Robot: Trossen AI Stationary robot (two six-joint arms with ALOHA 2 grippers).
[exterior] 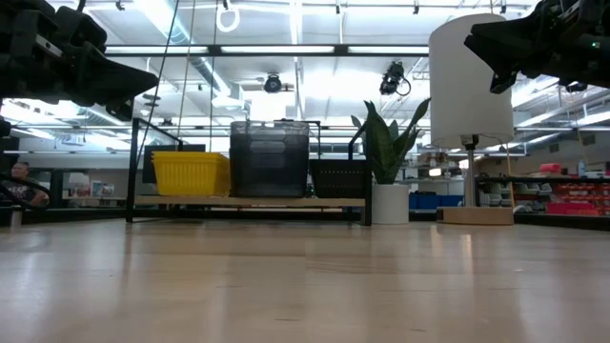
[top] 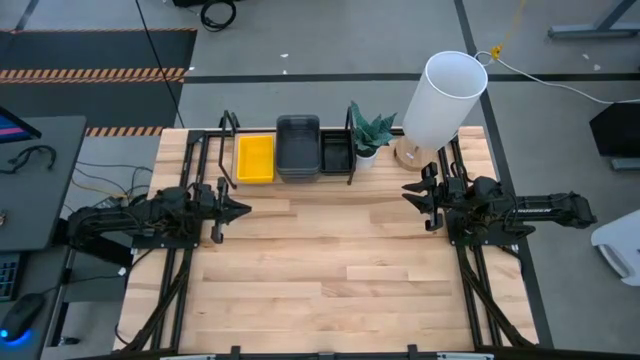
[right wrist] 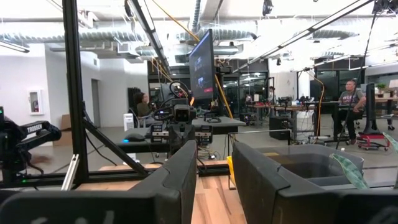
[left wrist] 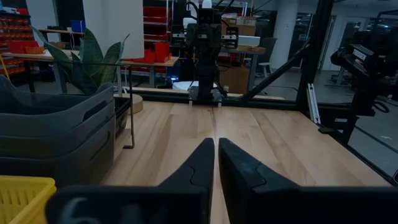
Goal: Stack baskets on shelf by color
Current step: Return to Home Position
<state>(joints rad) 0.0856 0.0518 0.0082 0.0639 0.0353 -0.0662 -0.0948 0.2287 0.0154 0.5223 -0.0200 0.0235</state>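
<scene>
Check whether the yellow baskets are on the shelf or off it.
On it: the yellow baskets rest on the shelf plank at its left end, right beside the grey baskets, as both the high and low views show.

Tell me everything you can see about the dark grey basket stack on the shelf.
The dark grey basket stack is nested, smooth-looking plastic with rounded corners and stepped rims, upright and open-topped. It rests on the middle of the shelf, between the yellow baskets and the black mesh baskets, standing taller than both. Whether it touches them cannot be told.
</scene>
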